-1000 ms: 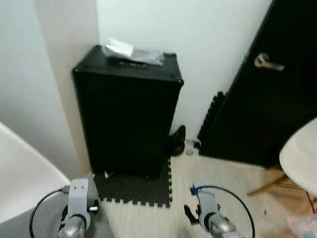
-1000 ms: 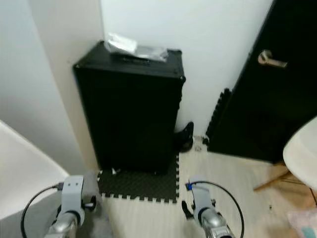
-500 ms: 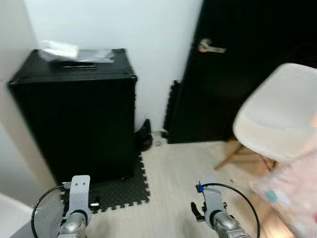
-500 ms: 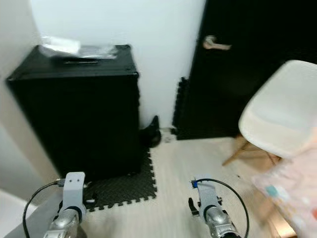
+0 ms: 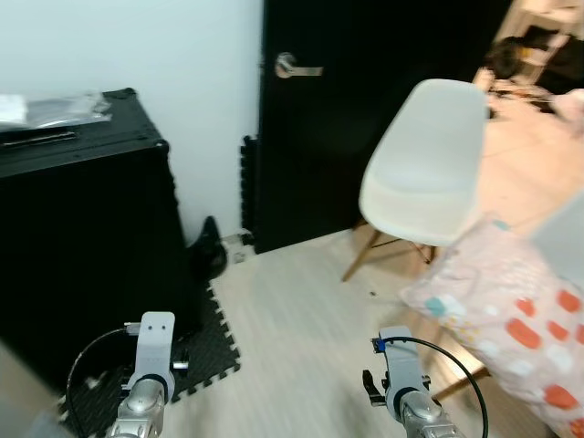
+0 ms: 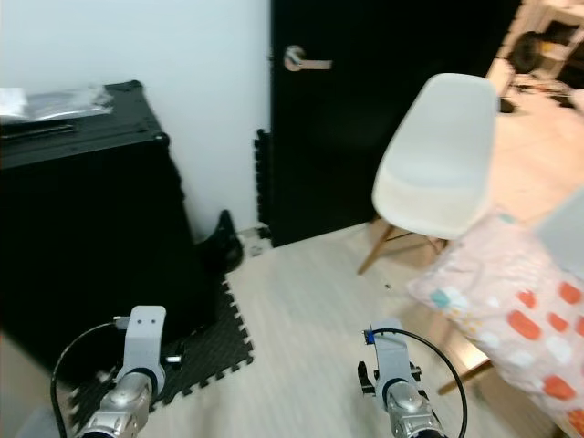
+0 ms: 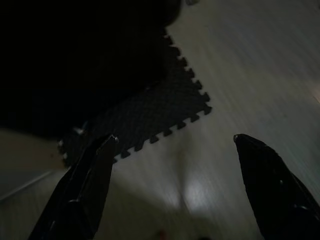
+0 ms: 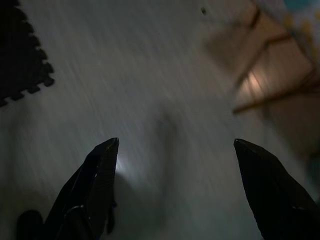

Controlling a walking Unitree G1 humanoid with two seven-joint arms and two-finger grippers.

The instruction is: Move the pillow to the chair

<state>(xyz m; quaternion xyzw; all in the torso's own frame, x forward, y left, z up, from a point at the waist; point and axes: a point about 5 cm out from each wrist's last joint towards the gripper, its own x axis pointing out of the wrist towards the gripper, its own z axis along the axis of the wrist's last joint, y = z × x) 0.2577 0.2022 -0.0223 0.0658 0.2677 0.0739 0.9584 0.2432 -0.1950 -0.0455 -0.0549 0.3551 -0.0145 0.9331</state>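
A pale pink pillow (image 5: pixel 520 328) with red, teal and orange patches lies at the right, over wooden legs. A white shell chair (image 5: pixel 427 169) on wooden legs stands beyond it, in front of a black door. Both arms hang low at the bottom of the eye views, away from the pillow. My left gripper (image 7: pixel 175 147) is open over the pale floor and the edge of a black foam mat (image 7: pixel 155 112). My right gripper (image 8: pixel 175 150) is open over bare floor, holding nothing.
A tall black case (image 5: pixel 78 219) with a clear plastic packet (image 5: pixel 46 108) on top stands at the left against the white wall. The black door (image 5: pixel 365 100) has a silver lever handle (image 5: pixel 297 67). A black shoe (image 5: pixel 205 246) lies by the wall. Light wood floor lies ahead.
The whole view has swung to the right: the black case slid left, and the chair and pillow came further into view. Both arms hang as before.
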